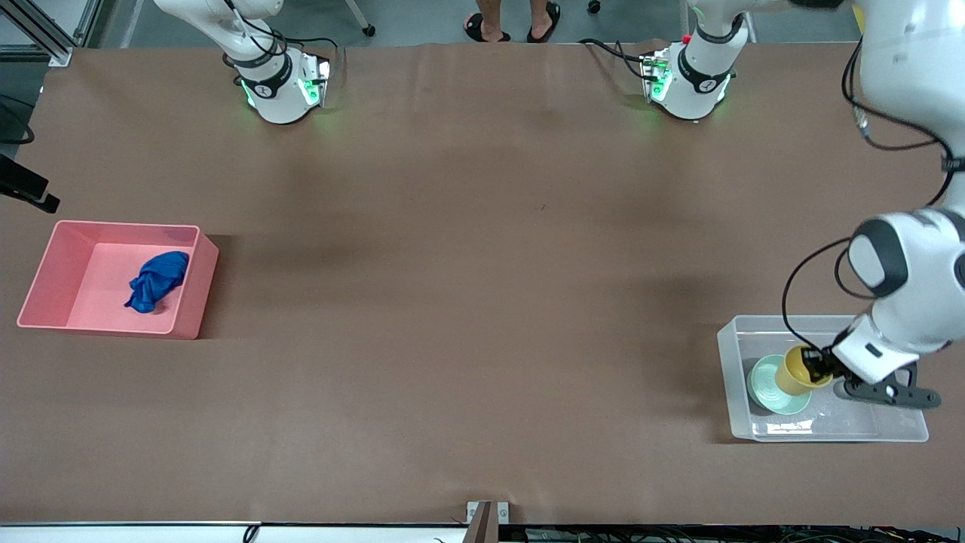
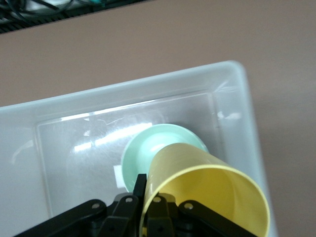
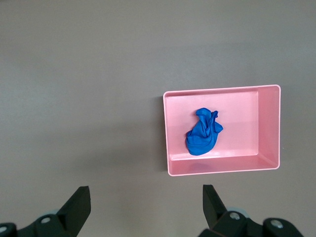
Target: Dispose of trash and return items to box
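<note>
My left gripper [image 1: 816,367] is shut on the rim of the yellow cup [image 1: 795,371] and holds it tilted inside the clear box [image 1: 829,434], over the mint-green bowl [image 1: 773,388] that lies in the box. In the left wrist view the gripper [image 2: 148,195] pinches the cup's wall [image 2: 207,187], with the bowl [image 2: 148,145] and the box wall [image 2: 123,94] beneath. The blue cloth wad [image 1: 157,281] lies in the pink bin [image 1: 45,279]. My right gripper [image 3: 145,197] is open and empty, high over the table beside the bin [image 3: 222,169]; the wad [image 3: 202,133] shows in that view.
The pink bin stands at the right arm's end of the table, the clear box at the left arm's end, both near the front camera. A white label [image 2: 118,177] shows on the box's bottom. Brown table between them.
</note>
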